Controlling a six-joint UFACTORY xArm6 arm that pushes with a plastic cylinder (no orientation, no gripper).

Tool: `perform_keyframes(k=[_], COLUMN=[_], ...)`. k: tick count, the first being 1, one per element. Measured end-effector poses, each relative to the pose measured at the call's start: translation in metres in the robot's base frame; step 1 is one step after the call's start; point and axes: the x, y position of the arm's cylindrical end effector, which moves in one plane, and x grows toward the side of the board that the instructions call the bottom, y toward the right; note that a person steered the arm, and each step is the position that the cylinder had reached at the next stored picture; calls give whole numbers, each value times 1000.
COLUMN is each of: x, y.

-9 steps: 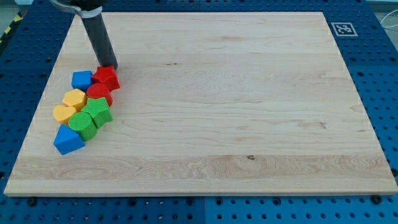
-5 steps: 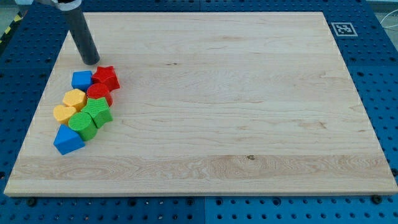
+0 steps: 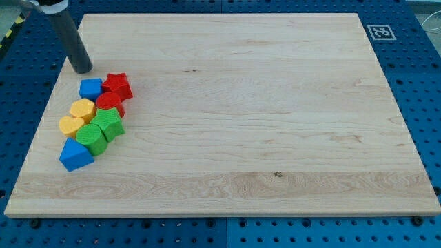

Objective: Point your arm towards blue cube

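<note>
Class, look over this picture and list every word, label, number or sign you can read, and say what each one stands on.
No words, letters or numbers can be read anywhere in the view.
One sign only: a small black-and-white square marker on the blue table beside the wooden board's corner at the view's top right; it is a pattern, not text.
The coloured blocks, such as the blue cube, and my tip carry no markings.

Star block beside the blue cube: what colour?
Red; the star touches the blue cube on its right, clearest in the camera view.
</note>
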Motion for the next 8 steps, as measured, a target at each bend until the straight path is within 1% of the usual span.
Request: perform_keyframes(k=[3, 4, 6, 8], x=[1, 9, 11, 17], y=[2, 8, 9, -12])
